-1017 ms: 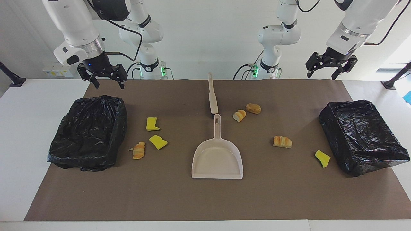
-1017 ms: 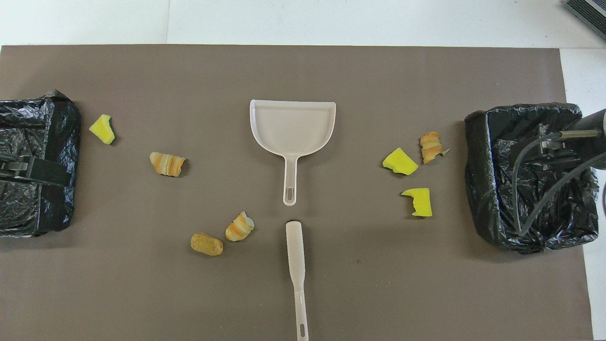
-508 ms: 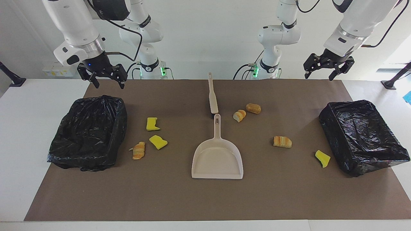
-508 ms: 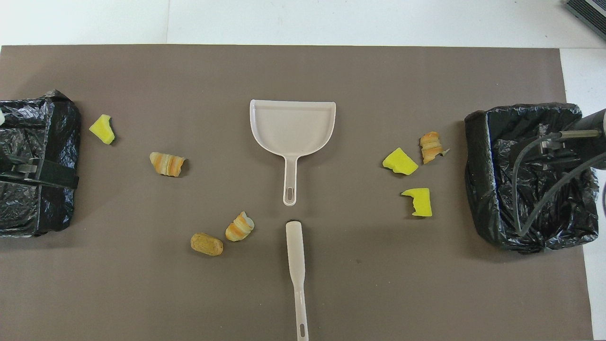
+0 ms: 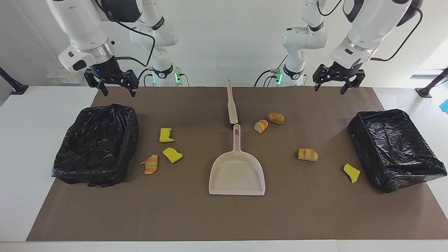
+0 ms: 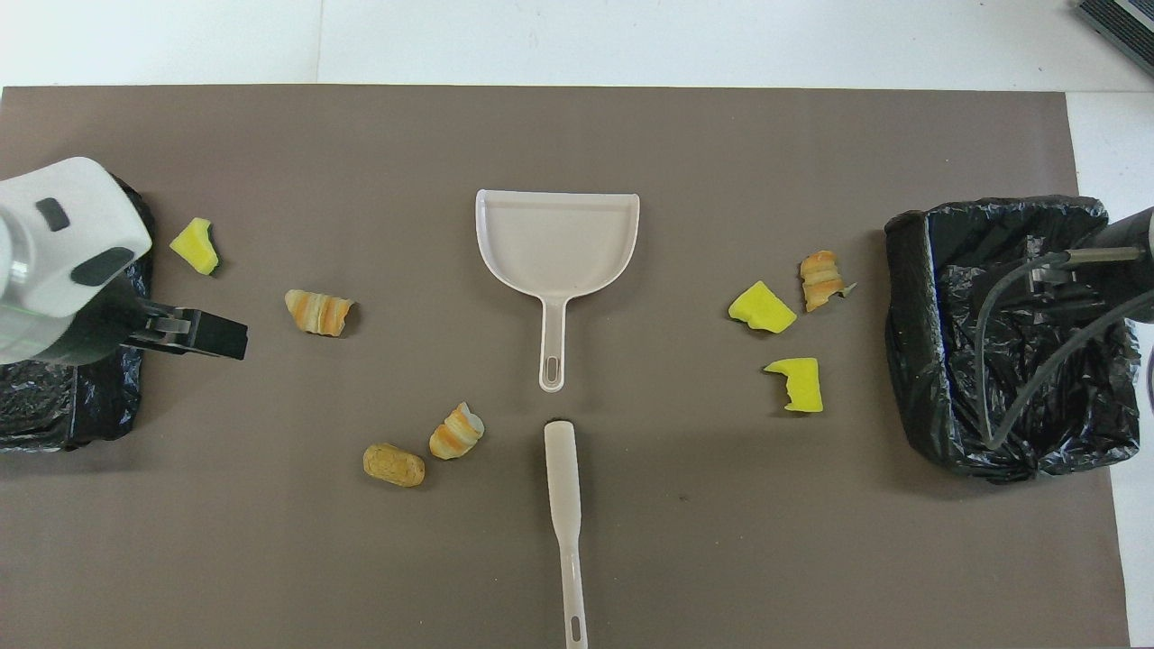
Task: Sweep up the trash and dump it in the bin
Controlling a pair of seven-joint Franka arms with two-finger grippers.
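both the left gripper (image 5: 335,85) and right gripper (image 5: 116,88) hang open and empty above the table (image 5: 315,210), trash (image 5: 307,154) scattered around the dustpan (image 5: 237,173).

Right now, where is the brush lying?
The brush lies on the mat's middle, nearer to the robots than the dustpan, end to end with its handle; a bread piece lies beside it.

The beige plastic dustpan (image 5: 237,173) lies mid-worktop, the beige brush (image 5: 231,102) nearer the robots, in line with its handle. A black-bagged bin (image 5: 96,143) sits at each end of the worktop (image 5: 217,217). The trash (image 5: 308,154) lies scattered between dustpan and bins.
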